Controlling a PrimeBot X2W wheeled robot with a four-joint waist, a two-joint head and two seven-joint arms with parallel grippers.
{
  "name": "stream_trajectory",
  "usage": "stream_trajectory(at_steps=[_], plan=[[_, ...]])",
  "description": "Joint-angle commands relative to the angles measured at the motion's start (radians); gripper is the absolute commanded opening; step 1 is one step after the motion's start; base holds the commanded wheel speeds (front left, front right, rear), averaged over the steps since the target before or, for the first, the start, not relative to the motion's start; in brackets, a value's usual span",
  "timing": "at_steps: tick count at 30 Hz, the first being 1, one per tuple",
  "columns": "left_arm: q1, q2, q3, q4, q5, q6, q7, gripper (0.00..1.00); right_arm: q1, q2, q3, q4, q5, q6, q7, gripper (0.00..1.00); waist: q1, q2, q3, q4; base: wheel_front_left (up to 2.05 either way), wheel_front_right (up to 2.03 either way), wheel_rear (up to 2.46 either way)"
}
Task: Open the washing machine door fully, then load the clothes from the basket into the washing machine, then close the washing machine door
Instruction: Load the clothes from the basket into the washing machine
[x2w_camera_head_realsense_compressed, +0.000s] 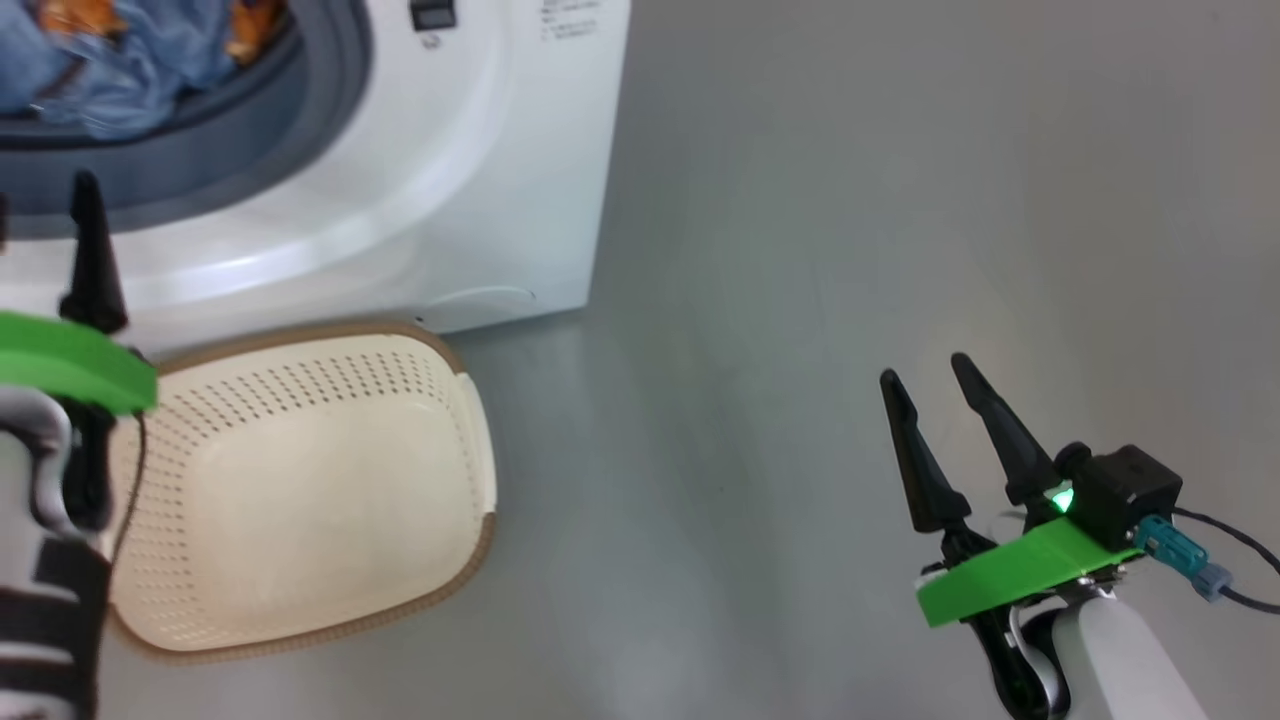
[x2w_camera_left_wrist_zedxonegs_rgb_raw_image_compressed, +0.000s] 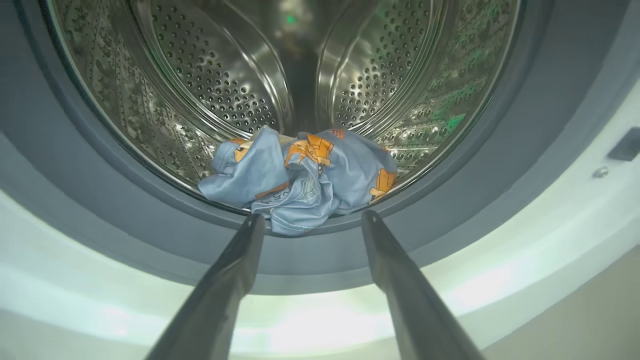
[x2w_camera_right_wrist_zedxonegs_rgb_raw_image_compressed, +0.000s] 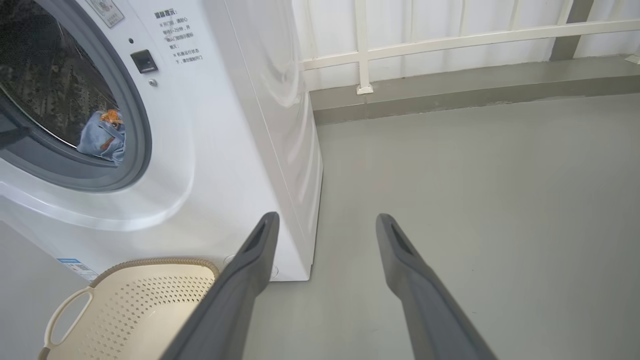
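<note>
The white washing machine (x2w_camera_head_realsense_compressed: 480, 180) stands with its round opening uncovered; the washing machine door is out of view. Light-blue clothes (x2w_camera_left_wrist_zedxonegs_rgb_raw_image_compressed: 300, 175) with orange prints lie bunched at the front lip of the steel drum (x2w_camera_left_wrist_zedxonegs_rgb_raw_image_compressed: 210, 75), partly over the grey gasket (x2w_camera_left_wrist_zedxonegs_rgb_raw_image_compressed: 450, 200). The clothes (x2w_camera_right_wrist_zedxonegs_rgb_raw_image_compressed: 102, 140) also show through the opening from the right. My left gripper (x2w_camera_left_wrist_zedxonegs_rgb_raw_image_compressed: 312, 217) is open just outside the opening, pointing at the bundle with nothing between its fingers. The cream basket (x2w_camera_head_realsense_compressed: 300, 400) sits on the floor before the machine with nothing in it. Off to the right, over bare floor, my right gripper (x2w_camera_head_realsense_compressed: 930, 380) is open.
Grey floor (x2w_camera_head_realsense_compressed: 800, 300) stretches to the right of the machine. A low kerb with a white railing (x2w_camera_right_wrist_zedxonegs_rgb_raw_image_compressed: 450, 40) runs along the far wall. The basket (x2w_camera_right_wrist_zedxonegs_rgb_raw_image_compressed: 135, 305) sits close against the machine's front, a blue label (x2w_camera_right_wrist_zedxonegs_rgb_raw_image_compressed: 75, 267) just behind it.
</note>
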Motion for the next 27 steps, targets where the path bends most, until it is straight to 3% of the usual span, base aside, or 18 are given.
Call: stream_trajectory(at_steps=[1,27], plan=[[0.026,0.037,0.044,-0.043,0.019,-0.002,-0.006,1.00,0.023,-0.011,0.016,-0.018,-0.009,0.002,-0.005,1.00,0.0000,0.0000,-0.042,0.034,0.00,0.00,0.00],[0.588,-0.145,0.273,-0.365,0.159,-0.002,-0.006,1.00,0.165,-0.093,-0.022,-0.006,0.003,0.002,-0.005,1.00,0.0000,0.0000,-0.259,0.111,0.00,0.00,0.00]])
